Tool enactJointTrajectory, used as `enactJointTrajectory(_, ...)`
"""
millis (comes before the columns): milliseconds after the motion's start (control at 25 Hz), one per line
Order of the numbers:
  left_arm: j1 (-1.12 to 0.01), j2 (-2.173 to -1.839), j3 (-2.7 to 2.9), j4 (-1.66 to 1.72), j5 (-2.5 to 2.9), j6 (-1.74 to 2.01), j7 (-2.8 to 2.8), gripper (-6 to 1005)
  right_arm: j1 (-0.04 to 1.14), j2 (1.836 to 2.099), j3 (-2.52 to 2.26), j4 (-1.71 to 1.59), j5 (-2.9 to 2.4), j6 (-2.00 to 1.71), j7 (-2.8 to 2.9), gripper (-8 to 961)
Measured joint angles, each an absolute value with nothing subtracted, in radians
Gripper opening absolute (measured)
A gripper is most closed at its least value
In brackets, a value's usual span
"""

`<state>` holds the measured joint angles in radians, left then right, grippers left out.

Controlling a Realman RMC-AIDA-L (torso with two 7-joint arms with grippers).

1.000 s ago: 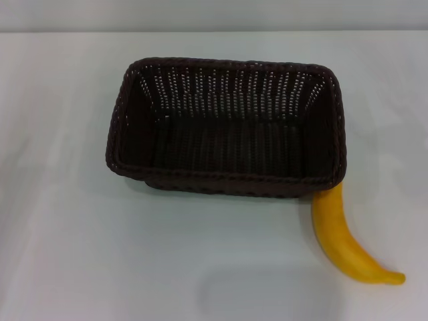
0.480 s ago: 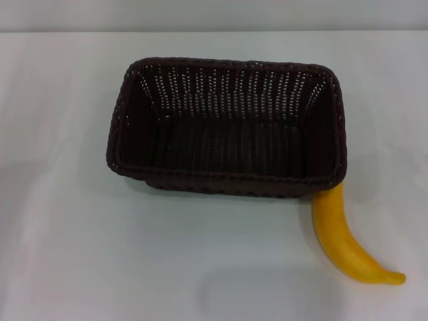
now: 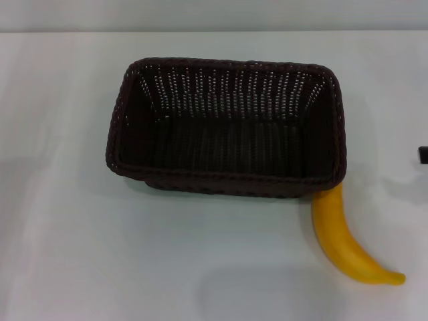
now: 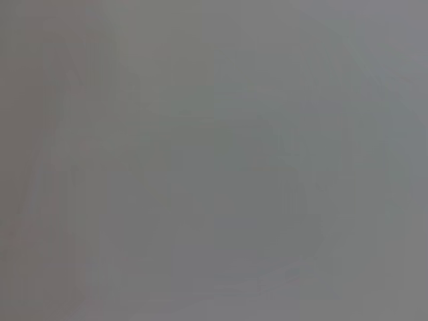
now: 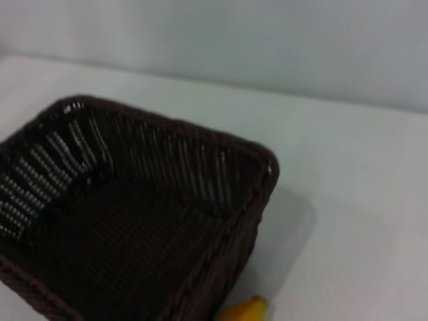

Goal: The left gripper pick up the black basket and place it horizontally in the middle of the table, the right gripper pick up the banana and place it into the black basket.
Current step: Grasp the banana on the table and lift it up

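The black basket (image 3: pixel 227 127) stands empty and lengthwise across the middle of the white table (image 3: pixel 100 254). The yellow banana (image 3: pixel 344 244) lies on the table at the basket's front right corner, one end against the basket wall. A small black part of my right gripper (image 3: pixel 422 155) shows at the right edge of the head view, to the right of the basket and apart from it. The right wrist view shows the basket (image 5: pixel 134 227) from its right end and one end of the banana (image 5: pixel 244 311). My left gripper is out of view; the left wrist view shows only plain grey.
The table's far edge (image 3: pixel 214 31) runs behind the basket, with a pale wall beyond it. Bare white table lies to the left of and in front of the basket.
A black part of my right gripper has come into the head view at the right edge. The basket and the banana have not moved.
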<state>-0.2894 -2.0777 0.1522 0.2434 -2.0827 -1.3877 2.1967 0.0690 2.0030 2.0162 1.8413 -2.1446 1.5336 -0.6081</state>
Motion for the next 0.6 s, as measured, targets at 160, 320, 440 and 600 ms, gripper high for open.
enactJointTrajectory(160,-0.297,-2.078,0.152,0.242,-2.085,-1.384,2.197,894,0.104,2.002,1.904,1.924,-2.242,1.594,-0.378,795)
enactJointTrajectory(320,-0.307,-2.078,0.152,0.241,-2.085,-1.356,2.197,894,0.146,2.002,1.782,1.939,-2.32,1.637,-0.225,795)
enactJointTrajectory(440,-0.314,-2.077,0.152,0.241,-2.085,-1.34,2.197,894,0.183,2.003,1.697,1.945,-2.374,1.653,-0.129,794)
enactJointTrajectory(600,-0.323,-2.077,0.152,0.241,-2.086,-1.338,2.198,894,0.226,2.005,1.622,1.946,-2.406,1.651,-0.037,794)
